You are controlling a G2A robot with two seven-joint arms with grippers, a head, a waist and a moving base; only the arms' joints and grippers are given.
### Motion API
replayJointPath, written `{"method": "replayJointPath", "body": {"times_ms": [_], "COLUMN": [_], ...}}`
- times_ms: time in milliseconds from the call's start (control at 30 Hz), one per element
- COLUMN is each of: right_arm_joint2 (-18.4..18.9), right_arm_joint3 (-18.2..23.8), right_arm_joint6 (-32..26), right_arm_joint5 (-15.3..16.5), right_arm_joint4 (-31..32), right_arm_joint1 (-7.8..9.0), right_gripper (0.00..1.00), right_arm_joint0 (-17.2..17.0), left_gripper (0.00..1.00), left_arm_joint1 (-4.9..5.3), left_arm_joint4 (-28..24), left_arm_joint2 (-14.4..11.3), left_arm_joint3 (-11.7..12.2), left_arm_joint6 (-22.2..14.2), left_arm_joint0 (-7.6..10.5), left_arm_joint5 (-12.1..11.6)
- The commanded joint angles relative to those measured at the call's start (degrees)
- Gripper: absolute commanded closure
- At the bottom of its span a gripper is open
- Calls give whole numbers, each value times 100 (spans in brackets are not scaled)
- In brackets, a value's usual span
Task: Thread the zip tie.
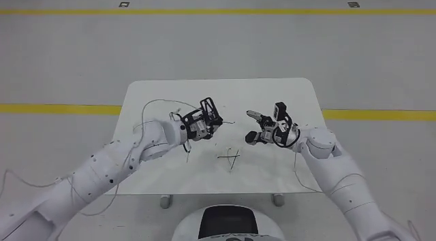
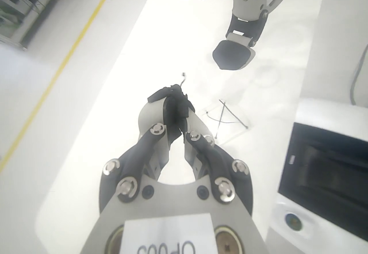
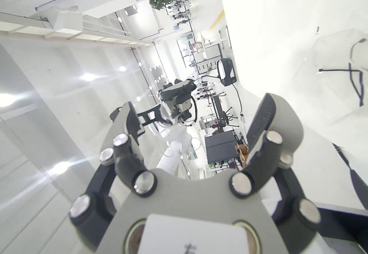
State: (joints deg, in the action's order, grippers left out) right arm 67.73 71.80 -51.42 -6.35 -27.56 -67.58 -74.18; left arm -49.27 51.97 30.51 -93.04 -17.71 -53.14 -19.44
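Left gripper (image 2: 176, 107) is clenched on the zip tie (image 2: 183, 75) above the tabletop's (image 1: 157, 98) centre; right gripper (image 1: 252, 126) hangs released close by. Advise aligning the tail squarely before pinching.

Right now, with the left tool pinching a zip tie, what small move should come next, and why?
Probably ease the right tool toward the free end of the zip tie and close on it. The left tool is shut on the zip tie, its thin tail pointing toward the right tool, which is open, empty and apart from it.
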Motion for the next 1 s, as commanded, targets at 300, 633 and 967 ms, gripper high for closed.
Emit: {"method": "replayJointPath", "body": {"times_ms": [300,633,967], "right_arm_joint2": [120,115,338], "right_arm_joint3": [10,0,83], "right_arm_joint6": [-451,-478,-672], "right_arm_joint5": [671,698,1923], "right_arm_joint4": [376,379,748], "right_arm_joint1": [97,98,185], "right_gripper": [0,0,0], "right_arm_joint0": [-48,-47,-159], "left_gripper": [100,100,100], "left_arm_joint1": [-99,-114,-198], "left_arm_joint4": [-1926,-1838,-4700], "left_arm_joint2": [52,56,371], "left_arm_joint3": [499,525,976], "left_arm_joint6": [-318,-286,-749], "left_arm_joint0": [-108,-69,-424], "left_arm_joint5": [-4,14,-4]}}
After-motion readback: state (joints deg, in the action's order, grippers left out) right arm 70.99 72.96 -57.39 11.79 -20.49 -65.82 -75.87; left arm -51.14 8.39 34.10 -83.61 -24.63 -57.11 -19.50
